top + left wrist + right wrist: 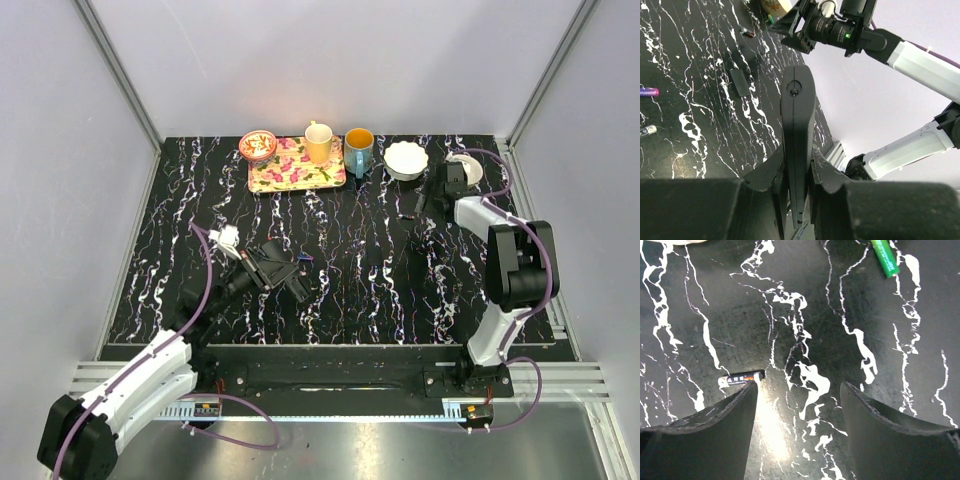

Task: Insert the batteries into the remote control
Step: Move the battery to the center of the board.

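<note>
Your left gripper [797, 167] is clamped on the remote control [797, 115]. It pinches the near end, so the slim black body sticks out ahead of the fingers and appears to be held off the worktop [700, 115]. I judge that hold is meant to keep the remote steady while the other arm feeds cells into it. From this edge-on view you cannot tell whether the compartment is open or which way it faces. Ahead and to the left of that gripper a flat black piece [740, 82] lies on the worktop, likely the remote's battery cover, out of the way. Further left lie a purple battery [647, 91] and a pale-ended battery [646, 131], both well apart from the fingers. Your right gripper [799, 390] is spread wide and empty over the worktop. A small battery [741, 379] lies crosswise just beside the tip of the finger on the left of the wrist view. It sits outside the gap, not between the fingers, so I judge the gripper must shift that way before closing. A green cylinder [885, 257] lies farther ahead, past the other finger. The small battery has a white end and an orange band with print too small to read. No brand or writing is legible on the remote or elsewhere.
</note>
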Robot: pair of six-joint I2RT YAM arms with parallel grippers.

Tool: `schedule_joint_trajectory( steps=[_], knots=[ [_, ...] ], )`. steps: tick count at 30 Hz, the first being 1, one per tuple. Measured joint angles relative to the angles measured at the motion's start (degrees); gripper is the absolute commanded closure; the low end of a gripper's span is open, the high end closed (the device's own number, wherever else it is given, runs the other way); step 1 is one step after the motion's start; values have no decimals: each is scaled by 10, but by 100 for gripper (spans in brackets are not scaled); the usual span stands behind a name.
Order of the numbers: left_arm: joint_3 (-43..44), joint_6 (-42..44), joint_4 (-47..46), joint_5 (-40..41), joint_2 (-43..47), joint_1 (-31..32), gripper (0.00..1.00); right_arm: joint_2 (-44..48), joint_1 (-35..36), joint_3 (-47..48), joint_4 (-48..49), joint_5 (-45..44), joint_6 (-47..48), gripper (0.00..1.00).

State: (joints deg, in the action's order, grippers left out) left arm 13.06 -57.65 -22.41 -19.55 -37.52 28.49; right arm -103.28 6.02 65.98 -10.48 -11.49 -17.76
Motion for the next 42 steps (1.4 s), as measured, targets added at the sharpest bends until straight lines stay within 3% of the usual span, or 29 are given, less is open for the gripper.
schedule_joint_trajectory(
  steps=[12,32,42],
  knots=[
    [5,-2,5,-5,-24,0,100,-55,78,73,-45,-14,-69,23],
    [8,-2,-4,-30,-22,-1,100,-152,86,165,-123,-45,-64,23],
    [8,-2,-8,-30,-23,-1,100,-165,87,186,-132,-40,-43,37]
  ],
)
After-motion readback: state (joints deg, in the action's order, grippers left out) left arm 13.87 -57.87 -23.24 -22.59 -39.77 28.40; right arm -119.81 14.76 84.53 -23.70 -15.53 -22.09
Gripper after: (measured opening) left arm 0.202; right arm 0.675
